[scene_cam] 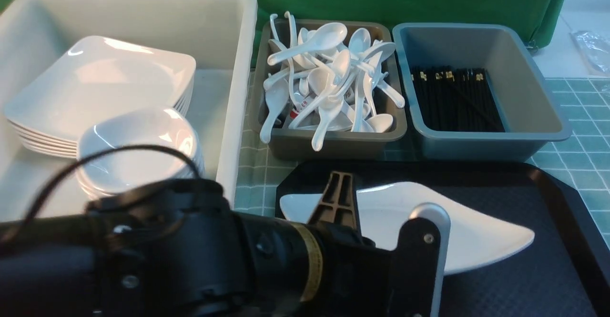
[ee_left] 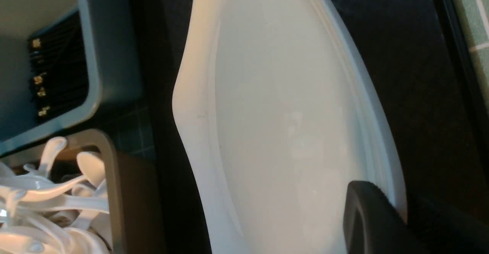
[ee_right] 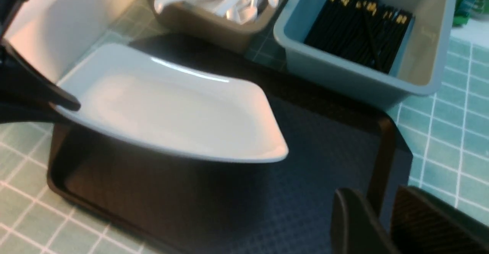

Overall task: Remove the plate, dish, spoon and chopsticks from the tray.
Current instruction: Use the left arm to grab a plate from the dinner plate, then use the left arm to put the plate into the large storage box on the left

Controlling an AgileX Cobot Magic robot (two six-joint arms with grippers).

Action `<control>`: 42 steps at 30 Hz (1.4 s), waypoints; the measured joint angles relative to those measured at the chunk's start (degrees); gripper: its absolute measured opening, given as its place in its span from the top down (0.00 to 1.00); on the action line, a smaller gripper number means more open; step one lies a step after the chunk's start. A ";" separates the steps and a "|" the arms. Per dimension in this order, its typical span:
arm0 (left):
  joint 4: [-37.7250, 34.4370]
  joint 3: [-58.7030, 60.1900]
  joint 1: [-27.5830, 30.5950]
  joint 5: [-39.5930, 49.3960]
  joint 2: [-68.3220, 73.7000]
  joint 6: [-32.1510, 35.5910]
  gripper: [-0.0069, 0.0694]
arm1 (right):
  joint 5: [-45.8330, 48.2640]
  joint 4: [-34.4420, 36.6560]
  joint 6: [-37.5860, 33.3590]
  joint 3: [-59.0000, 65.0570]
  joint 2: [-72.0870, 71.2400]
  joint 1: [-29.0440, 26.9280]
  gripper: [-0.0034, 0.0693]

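Note:
The white square plate (scene_cam: pixel 476 231) is tilted over the black tray (scene_cam: pixel 548 279), its left edge raised. My left gripper (scene_cam: pixel 340 190) is shut on that raised rim. In the left wrist view one finger lies on the plate (ee_left: pixel 286 112) and the other sits under its edge, with the gripper (ee_left: pixel 401 208) pinching the rim. My right gripper (ee_right: pixel 376 200) hovers over the tray's (ee_right: pixel 229 208) right part, slightly open with nothing between its fingers, well clear of the plate (ee_right: pixel 172 112). No dish, spoon or chopsticks show on the visible part of the tray.
A big white tub (scene_cam: pixel 238 45) at the back left holds stacked plates (scene_cam: pixel 100 83) and stacked dishes (scene_cam: pixel 138 145). Behind the tray stand a brown bin (scene_cam: pixel 333 143) heaped with spoons and a grey-blue bin (scene_cam: pixel 538 97) with black chopsticks (scene_cam: pixel 452 97).

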 joint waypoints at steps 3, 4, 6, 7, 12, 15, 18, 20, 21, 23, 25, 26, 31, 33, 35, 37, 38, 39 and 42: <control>-0.36 0.00 0.00 -0.56 -1.82 0.00 0.87 | -1.68 -0.30 0.81 0.00 0.00 0.00 0.68; -0.41 -0.07 0.00 -0.69 -3.17 -0.46 0.87 | -2.85 -0.62 1.44 0.00 0.00 0.00 0.68; -0.40 -0.32 0.00 -0.69 -4.51 -1.31 0.87 | -4.32 -0.91 1.88 0.00 0.00 0.00 0.69; -0.40 -1.01 0.00 -0.52 -5.87 -2.37 0.87 | -6.07 -1.05 2.44 0.00 0.00 0.00 0.72; 1.96 -5.10 0.57 0.15 -10.25 -4.86 0.87 | -10.53 -1.05 2.78 0.00 0.00 0.00 0.89; 4.16 -9.12 3.51 1.53 -12.66 -5.54 0.87 | -14.17 -1.05 2.80 0.00 0.00 0.00 0.92; 6.30 -12.08 9.42 3.72 -13.72 -5.74 0.87 | -17.38 -1.11 2.85 0.00 0.31 0.00 0.92; 9.15 -13.03 14.62 4.78 -13.85 -5.75 0.87 | -19.34 -1.22 2.85 0.00 1.43 0.00 0.92; 10.39 -13.14 18.12 5.13 -13.71 -5.70 0.87 | -20.01 -1.27 2.85 0.00 2.28 0.00 0.92; 11.81 -13.21 23.12 5.56 -13.35 -5.62 0.87 | -20.83 -1.27 2.85 0.00 3.77 0.00 0.92; 11.88 -13.25 29.14 5.83 -12.43 -5.19 0.87 | -21.59 -1.27 2.64 0.00 6.05 0.00 0.92; 11.63 -13.26 32.50 5.90 -11.80 -4.77 0.87 | -21.89 -1.27 2.59 0.00 7.13 0.00 0.92; 9.89 -13.31 46.53 6.10 -4.09 0.00 0.87 | -23.71 -1.27 2.11 0.00 11.28 0.00 0.92; 10.19 -13.31 49.90 6.21 -0.60 1.72 0.87 | -24.00 -1.21 1.05 0.00 11.85 0.00 0.92; 10.39 -13.31 52.17 6.07 1.94 2.29 0.87 | -24.03 -1.21 0.38 0.00 11.97 0.00 0.92; 10.40 -13.31 53.88 5.35 4.59 2.61 0.87 | -24.03 -1.21 -0.26 0.00 11.91 0.00 0.92; 10.33 -13.31 54.69 4.65 5.65 3.75 0.87 | -24.03 -1.21 -0.47 0.00 11.91 0.00 0.92; 10.17 -13.31 54.81 4.34 6.03 3.98 0.87 | -24.03 -1.21 -0.47 0.00 11.91 0.00 0.92; 8.76 -13.31 55.67 1.95 8.03 9.69 0.87 | -24.03 -1.07 -0.63 0.00 11.91 0.00 0.92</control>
